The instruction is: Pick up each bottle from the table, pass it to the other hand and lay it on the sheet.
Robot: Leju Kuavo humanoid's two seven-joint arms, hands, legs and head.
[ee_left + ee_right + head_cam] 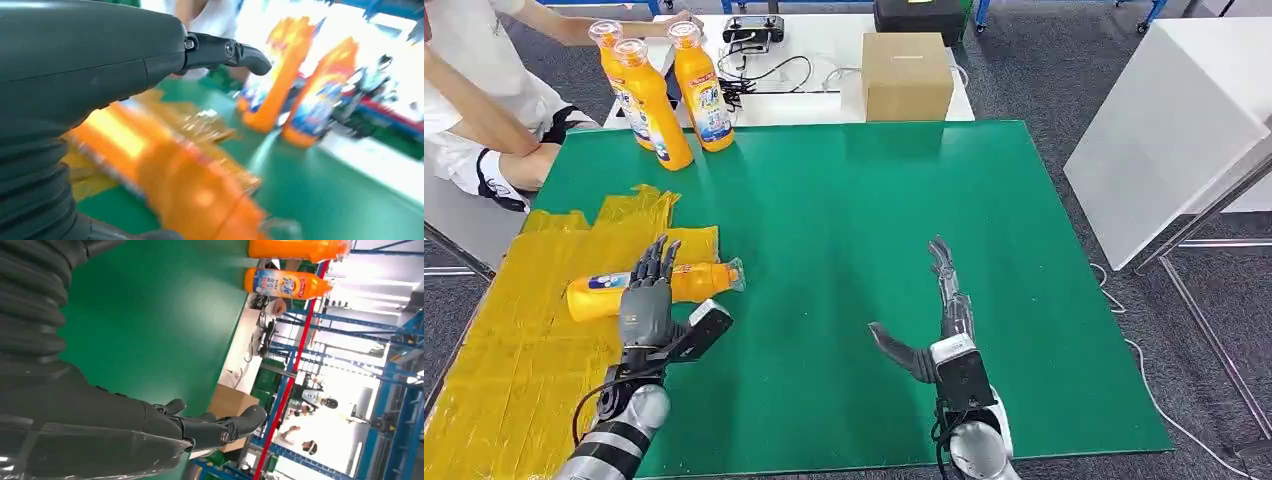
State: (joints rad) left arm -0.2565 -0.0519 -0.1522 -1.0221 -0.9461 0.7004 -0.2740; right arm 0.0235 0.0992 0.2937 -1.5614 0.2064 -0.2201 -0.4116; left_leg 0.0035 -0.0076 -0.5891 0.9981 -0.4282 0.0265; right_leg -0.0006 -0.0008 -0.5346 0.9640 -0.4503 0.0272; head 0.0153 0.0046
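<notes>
At the far left of the head view I see a person (484, 110) in white leaning over the corner of the tabletop, one arm reaching toward the upper left, where three orange bottles (659, 95) stand upright close together at the back edge of the green mat (874, 250).

Lower left, the crumpled yellow sheet (514, 330) covers the mat's near corner. One bottle (624, 290) lies on its side, mostly on the sheet's right edge, cap end pointing right and poking out over the green.

My left hand (649, 295) is directly over that lying bottle, fingers extended forward and slightly apart across its middle. From the head view I cannot tell whether it grips or just hovers; in the left wrist view the bottle is a blur under the palm with the fingers straight over it, not wrapped around it.

Upper centre, a cardboard box (907, 75) sits on the white table behind the mat, with a black controller (754, 30) and cables (774, 75) to its left.

Lower centre-right, my right hand (939, 320) is over bare green mat, fingers stretched forward, thumb splayed out to the left, holding nothing.

Far right, a white panel (1164, 130) leans beside the tabletop.
</notes>
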